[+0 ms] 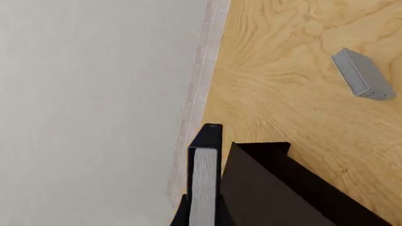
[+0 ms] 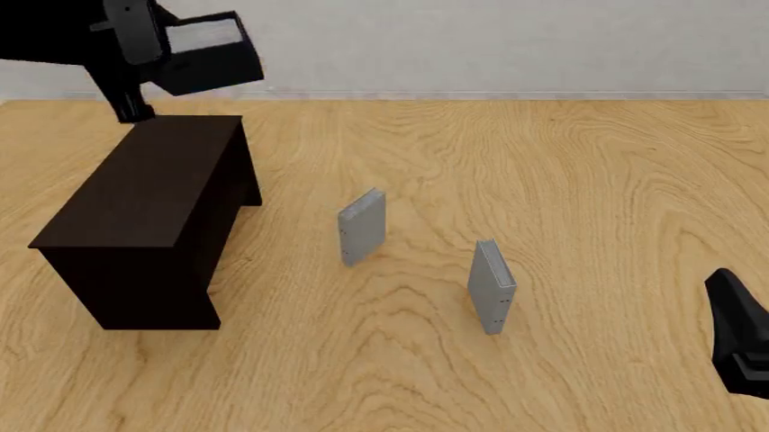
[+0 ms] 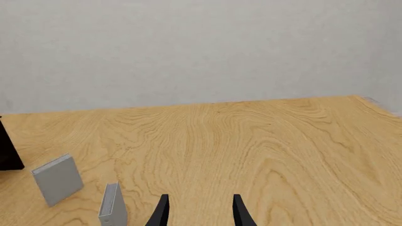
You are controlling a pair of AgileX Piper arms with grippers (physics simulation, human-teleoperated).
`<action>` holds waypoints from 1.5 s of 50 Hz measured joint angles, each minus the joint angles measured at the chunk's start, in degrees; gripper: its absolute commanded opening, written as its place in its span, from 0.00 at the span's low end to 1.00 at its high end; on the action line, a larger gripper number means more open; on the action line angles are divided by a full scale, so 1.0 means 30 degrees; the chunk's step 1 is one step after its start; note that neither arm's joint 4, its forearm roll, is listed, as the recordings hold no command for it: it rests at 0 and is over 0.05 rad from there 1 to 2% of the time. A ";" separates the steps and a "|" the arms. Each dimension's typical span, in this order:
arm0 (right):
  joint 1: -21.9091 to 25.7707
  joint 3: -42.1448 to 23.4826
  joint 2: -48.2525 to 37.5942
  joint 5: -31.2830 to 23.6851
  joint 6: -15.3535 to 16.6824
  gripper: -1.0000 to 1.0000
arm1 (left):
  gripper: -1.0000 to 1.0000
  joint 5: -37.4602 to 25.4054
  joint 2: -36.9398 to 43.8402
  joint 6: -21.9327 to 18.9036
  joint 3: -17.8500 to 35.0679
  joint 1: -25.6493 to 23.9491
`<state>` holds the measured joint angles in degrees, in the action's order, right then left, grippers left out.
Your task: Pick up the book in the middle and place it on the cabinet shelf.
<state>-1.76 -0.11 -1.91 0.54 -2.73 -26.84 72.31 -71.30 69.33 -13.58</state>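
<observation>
My left gripper [image 2: 154,47] is shut on the thick black book [image 2: 207,52], whose white page edges show. It holds the book in the air above the far end of the dark brown cabinet [image 2: 144,211], near the back wall. In the left wrist view the book [image 1: 204,179] stands between the fingers, with the cabinet top [image 1: 276,193] just beside and below it. My right gripper [image 3: 199,214] is open and empty, low at the near right of the table [image 2: 739,333].
Two thin light-grey books stand upright mid-table, one [image 2: 362,227] nearer the cabinet and one [image 2: 492,286] to its right. They also show in the right wrist view [image 3: 58,179] [image 3: 112,207]. The back wall runs behind the wooden table [image 2: 577,180].
</observation>
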 measured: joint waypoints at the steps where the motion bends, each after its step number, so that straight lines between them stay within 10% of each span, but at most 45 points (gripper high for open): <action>1: 0.0000 0.0000 0.0002 -0.0001 0.0000 1.00 | 0.00 0.0146 0.0009 -0.0126 -0.0076 0.0214; 29: -0.0017 -0.0004 0.0110 -0.0061 0.0041 1.00 | 0.00 0.2717 0.0639 -0.1110 -0.2605 0.4240; 75: -0.0031 -0.0005 0.0163 -0.0090 0.0039 1.00 | 0.00 0.3827 0.0285 -0.0878 -0.5111 0.4089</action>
<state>-1.85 -0.12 -1.42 0.27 -2.62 -15.36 73.17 -73.93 53.99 -1.32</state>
